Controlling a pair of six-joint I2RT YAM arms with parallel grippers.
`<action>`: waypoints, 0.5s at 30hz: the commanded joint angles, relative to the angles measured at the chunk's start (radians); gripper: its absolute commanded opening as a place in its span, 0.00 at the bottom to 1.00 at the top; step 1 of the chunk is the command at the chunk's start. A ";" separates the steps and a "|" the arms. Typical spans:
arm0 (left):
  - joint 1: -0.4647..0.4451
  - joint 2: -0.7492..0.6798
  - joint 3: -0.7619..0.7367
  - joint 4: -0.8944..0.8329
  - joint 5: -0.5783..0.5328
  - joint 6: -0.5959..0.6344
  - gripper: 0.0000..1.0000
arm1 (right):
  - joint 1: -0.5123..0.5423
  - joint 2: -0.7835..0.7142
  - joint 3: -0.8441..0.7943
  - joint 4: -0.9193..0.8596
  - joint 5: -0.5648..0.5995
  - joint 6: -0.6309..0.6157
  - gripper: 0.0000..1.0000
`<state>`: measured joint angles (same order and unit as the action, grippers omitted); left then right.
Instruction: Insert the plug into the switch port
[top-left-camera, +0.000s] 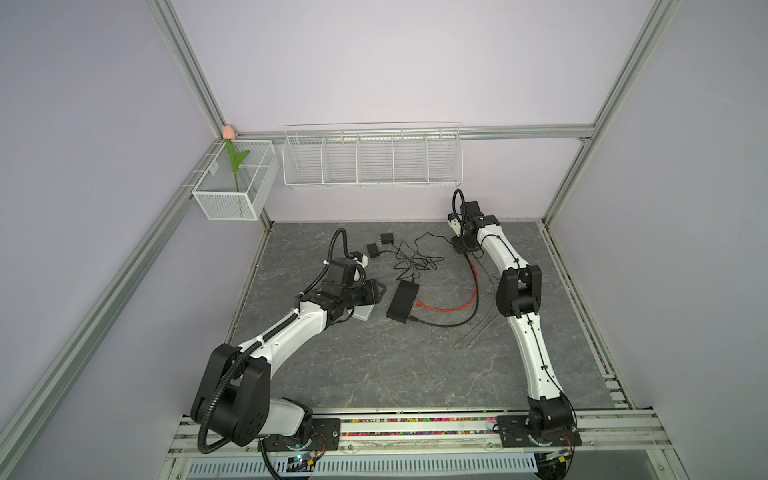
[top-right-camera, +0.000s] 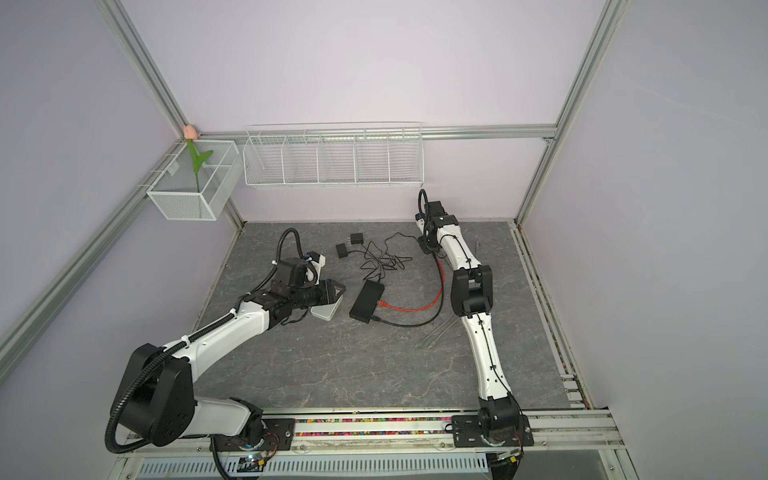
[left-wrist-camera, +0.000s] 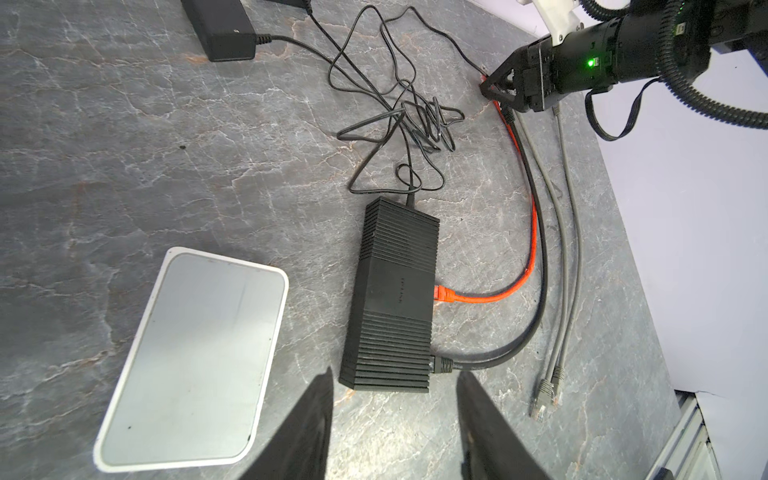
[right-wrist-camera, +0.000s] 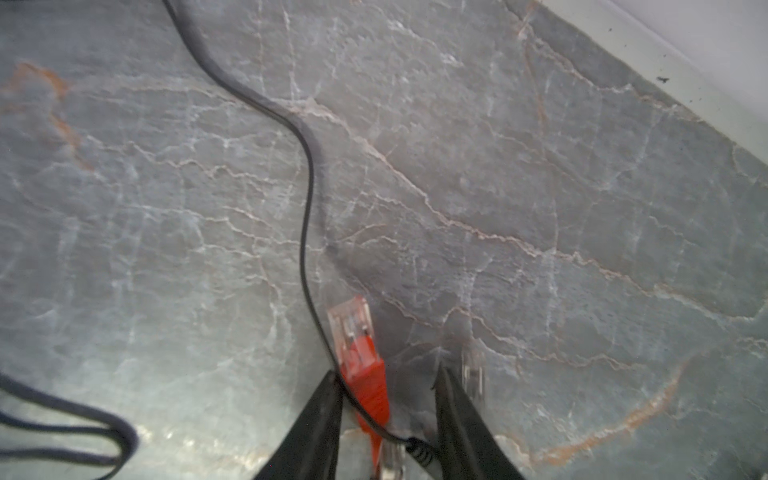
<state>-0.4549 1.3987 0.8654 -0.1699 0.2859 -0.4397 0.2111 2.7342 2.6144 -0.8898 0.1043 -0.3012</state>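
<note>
Right now the orange plug (right-wrist-camera: 353, 332) lies on the table (right-wrist-camera: 540, 166) between the parted jaws of the right gripper (right-wrist-camera: 386, 370) — not pinched yet, long axis pointing straight ahead of the fingers. The switch (left-wrist-camera: 395, 291) sits well apart, just ahead of the left gripper (left-wrist-camera: 395, 374) — half open, empty.

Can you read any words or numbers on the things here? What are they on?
No text here can be read.
Switch: a faint logo on top, too dim to read.
Basket: a small tag, too small to read.
White box: no writing shows.
</note>
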 joint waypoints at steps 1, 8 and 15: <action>0.013 0.001 -0.011 0.006 0.007 0.010 0.48 | 0.002 0.024 0.018 0.013 -0.014 -0.065 0.31; 0.030 -0.006 -0.021 0.007 0.016 0.009 0.48 | 0.001 0.006 0.006 0.014 -0.052 -0.055 0.19; 0.034 -0.015 -0.029 0.006 0.016 0.010 0.48 | 0.031 -0.054 -0.042 0.018 -0.016 -0.083 0.20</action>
<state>-0.4271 1.3987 0.8490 -0.1696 0.2932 -0.4400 0.2180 2.7319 2.6003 -0.8715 0.0895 -0.3458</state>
